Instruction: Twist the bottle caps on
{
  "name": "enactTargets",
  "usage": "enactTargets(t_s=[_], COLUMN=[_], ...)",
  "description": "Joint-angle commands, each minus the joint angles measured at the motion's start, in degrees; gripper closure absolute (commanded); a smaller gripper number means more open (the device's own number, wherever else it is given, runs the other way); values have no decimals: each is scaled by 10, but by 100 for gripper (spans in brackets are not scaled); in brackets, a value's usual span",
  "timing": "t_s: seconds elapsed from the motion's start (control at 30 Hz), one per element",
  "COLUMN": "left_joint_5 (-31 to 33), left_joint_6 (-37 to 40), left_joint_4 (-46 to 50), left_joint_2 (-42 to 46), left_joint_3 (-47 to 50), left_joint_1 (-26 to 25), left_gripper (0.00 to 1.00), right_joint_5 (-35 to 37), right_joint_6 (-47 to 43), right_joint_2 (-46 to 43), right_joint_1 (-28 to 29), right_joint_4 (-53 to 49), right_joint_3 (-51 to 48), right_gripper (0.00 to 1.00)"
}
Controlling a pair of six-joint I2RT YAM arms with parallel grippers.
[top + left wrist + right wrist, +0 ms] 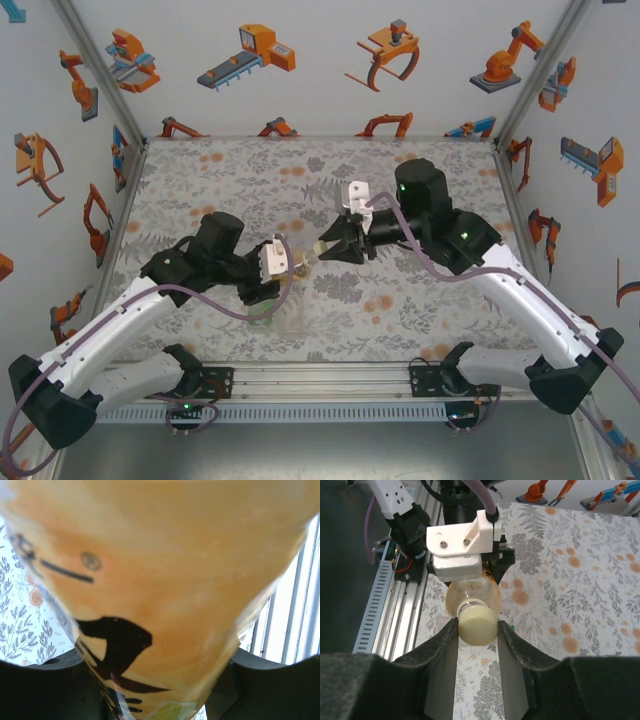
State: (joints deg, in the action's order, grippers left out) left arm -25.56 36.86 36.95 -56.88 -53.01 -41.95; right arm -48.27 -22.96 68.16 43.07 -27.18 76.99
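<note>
The amber bottle (165,575), with a yellow label and dark characters, is held off the table, tilted with its neck end up between the two arms. My left gripper (277,262) is shut on its body, and its dark fingers (45,690) press in from both sides. The bottle's neck (470,602) points at my right gripper (477,630). That gripper is shut on a yellowish bottle cap (477,625) just off the neck, with one finger touching each side. From above, the two grippers are close together over the middle of the table.
A green-tinted thing (262,320) and a faint clear shape (292,312) lie on the flowered table (430,300) under my left arm. The metal rail (320,378) runs along the near edge. Printed walls enclose the other three sides.
</note>
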Motion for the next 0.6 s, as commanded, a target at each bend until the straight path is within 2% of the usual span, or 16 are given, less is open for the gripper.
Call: enactTargets(t_s=[0.0,0.57], left_joint_5=[-18,-19], left_joint_6=[15,23], left_joint_4=[14,21], left_joint_2=[1,4], left_joint_3=[-5,-7], left_joint_1=[0,-1], left_gripper=[100,100], right_joint_5=[3,58], right_joint_6=[-43,-78], right_joint_2=[14,43], right_joint_1=[12,52], right_joint_4=[-43,-73], right_joint_3=[26,48], right_gripper=[100,100])
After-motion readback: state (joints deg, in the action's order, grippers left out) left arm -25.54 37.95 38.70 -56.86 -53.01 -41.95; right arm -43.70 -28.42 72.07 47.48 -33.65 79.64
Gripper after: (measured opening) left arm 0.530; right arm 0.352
